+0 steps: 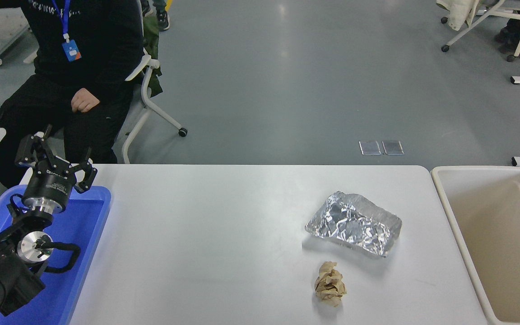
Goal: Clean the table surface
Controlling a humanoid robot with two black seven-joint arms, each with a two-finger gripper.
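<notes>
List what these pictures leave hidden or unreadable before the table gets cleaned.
- Right arm: out of the head view entirely.
- Beige tub: cut off by the right and bottom edges, so its near floor is unseen.
- Blue tray: partly covered by the left arm, parked with the left gripper jaws spread.
- Foil tray: underside hidden.
- Crumpled brown paper: contents unseen.

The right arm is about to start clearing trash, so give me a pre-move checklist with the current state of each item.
1. Trash located: crumpled foil tray and brown paper wad both lie on the table surface, apart from each other: ok.
2. Drop target: beige tub stands at the table's right end, nothing seen inside: ok.
3. Right arm position: not in view: cannot tell.
4. Left gripper parked over the blue tray, fingers spread, holding nothing: ok.
5. Person seated beyond the far left corner, hand off the table: ok.
</notes>
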